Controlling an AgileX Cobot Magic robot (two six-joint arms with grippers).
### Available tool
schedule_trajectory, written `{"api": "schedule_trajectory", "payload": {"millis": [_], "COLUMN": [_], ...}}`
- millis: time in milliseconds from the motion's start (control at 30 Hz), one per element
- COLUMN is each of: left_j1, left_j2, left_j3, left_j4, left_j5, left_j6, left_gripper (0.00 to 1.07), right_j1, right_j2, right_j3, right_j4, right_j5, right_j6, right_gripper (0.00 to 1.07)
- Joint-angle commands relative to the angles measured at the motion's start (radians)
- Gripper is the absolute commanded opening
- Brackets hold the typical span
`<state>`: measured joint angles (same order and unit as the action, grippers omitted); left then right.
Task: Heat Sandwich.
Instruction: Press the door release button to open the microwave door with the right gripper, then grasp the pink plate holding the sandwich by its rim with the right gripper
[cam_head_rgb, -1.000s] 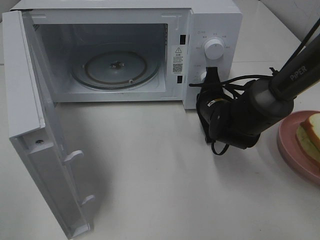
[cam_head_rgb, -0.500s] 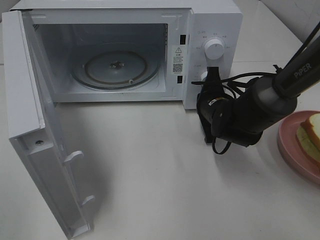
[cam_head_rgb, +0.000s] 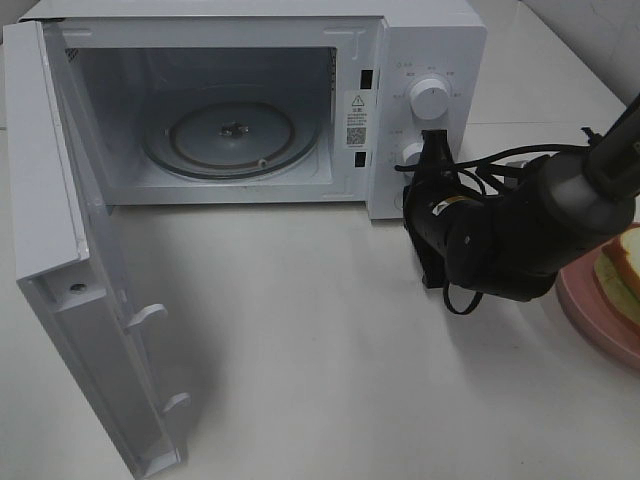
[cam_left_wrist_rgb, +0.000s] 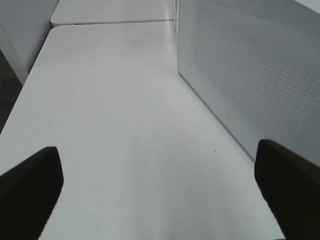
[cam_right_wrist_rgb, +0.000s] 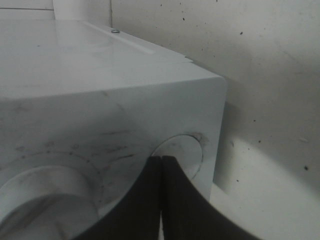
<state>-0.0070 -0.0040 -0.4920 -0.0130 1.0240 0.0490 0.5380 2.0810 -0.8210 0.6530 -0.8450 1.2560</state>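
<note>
Rightward the closed right end effector (cam_head_rgb: 434, 145) is being carried, close by the knob (cam_head_rgb: 409, 153); the sandwich (cam_head_rgb: 622, 272) is lying untouched on its plate.

The microwave (cam_head_rgb: 430, 55) stands at the back of the surface (cam_head_rgb: 320, 390). Right of it, the sandwich (cam_head_rgb: 622, 268) lies on a plate (cam_head_rgb: 585, 315).

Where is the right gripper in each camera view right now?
Exterior high: the right gripper is right of centre, pointing up at the microwave control panel beside the lower knob.
Left wrist: not in it; only the table and a perforated white face of the microwave.
Right wrist: the right gripper, shut, is close in front of the microwave panel.
Shared landmark: the microwave, in all three.
</note>
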Motion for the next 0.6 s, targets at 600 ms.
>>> {"api": "schedule_trajectory", "payload": {"millis": [600], "left_j1": [-0.002], "left_j2": [-0.028], "left_j3": [0.001], "left_j4": [0.000], "left_j5": [0.003], "left_j6": [-0.002], "left_gripper": [1.06], "right_j1": [-0.003], "right_j2": [-0.310], "right_j3": [0.140], "right_j4": [-0.018], "right_j5": [0.493], "right_j6": [-0.538], "right_gripper": [0.02]}}
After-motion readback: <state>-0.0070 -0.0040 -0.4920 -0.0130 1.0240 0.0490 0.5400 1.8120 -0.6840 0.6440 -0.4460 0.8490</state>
